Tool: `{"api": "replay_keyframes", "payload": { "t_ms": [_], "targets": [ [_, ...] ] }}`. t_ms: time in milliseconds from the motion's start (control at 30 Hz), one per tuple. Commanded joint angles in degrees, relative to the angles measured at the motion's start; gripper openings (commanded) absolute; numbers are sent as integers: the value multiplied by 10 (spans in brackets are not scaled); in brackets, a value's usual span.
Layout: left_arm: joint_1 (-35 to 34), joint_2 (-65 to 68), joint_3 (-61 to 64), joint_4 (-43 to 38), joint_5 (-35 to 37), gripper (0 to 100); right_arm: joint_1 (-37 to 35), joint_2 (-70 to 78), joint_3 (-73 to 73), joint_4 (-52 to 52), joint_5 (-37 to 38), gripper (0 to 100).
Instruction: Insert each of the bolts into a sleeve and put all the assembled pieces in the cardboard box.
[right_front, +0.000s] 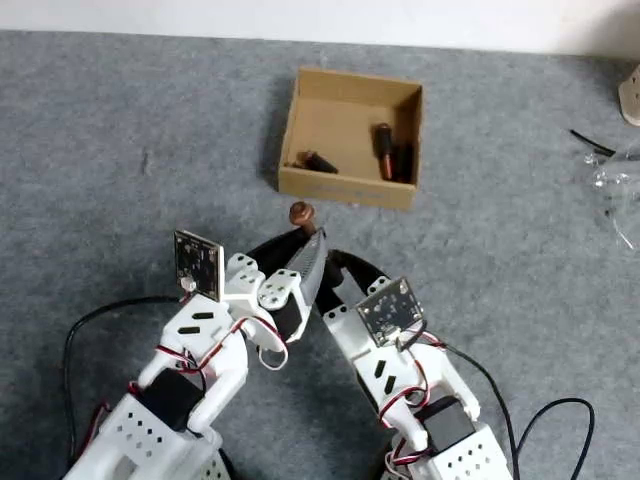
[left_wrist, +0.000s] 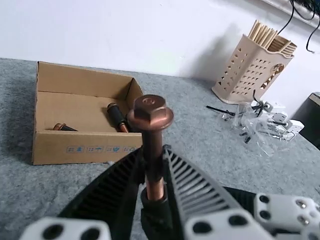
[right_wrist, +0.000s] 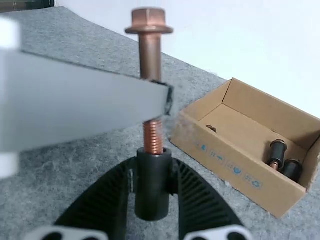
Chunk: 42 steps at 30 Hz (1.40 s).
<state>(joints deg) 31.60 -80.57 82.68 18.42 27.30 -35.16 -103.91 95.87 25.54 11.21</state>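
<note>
Closest in, my left claw (left_wrist: 153, 155) is clamped tight on the smooth shaft of the bolt (left_wrist: 150, 114). My right claw (right_wrist: 151, 167) is clamped on the sleeve (right_wrist: 151, 190) directly beneath it. Both my arms meet over the grey table (right_front: 120, 120), just in front of the cardboard box (right_front: 345, 188), which sits open-topped. Well apart from all this, a beige perforated holder (left_wrist: 252, 65) full of pale sticks stands beside a scatter of clear plastic bits (left_wrist: 260, 127).

My bolt is copper-coloured and stands upright, its hex head above my left fingers (left_wrist: 187, 185). Its threaded end enters the top of the sleeve, and bare thread shows between my left claw and the sleeve's rim. The sleeve, a short black tube, is upright too.

Inside the box I count three assembled pieces (right_front: 383, 150). Two are close together at one end, and the third (right_front: 318, 161) lies alone near the front wall at the other end.
</note>
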Motion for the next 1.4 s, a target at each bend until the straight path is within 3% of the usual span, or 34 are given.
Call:
{"api": "replay_keyframes", "payload": {
  "t_ms": [0,300,1067,1167,1367],
  "targets": [
    [15,5,3,2,-4,5,13,-15,83,-10,5,5],
    [14,6,-32,105,-3,5,13,-15,83,-10,5,5],
    [9,-1,-29,106,-7,12,13,-15,83,-11,5,5],
    [9,-1,-28,108,-7,101,13,-15,83,-11,6,5],
    [14,0,0,109,-4,418,13,-15,83,-11,6,5]
  ]
}}
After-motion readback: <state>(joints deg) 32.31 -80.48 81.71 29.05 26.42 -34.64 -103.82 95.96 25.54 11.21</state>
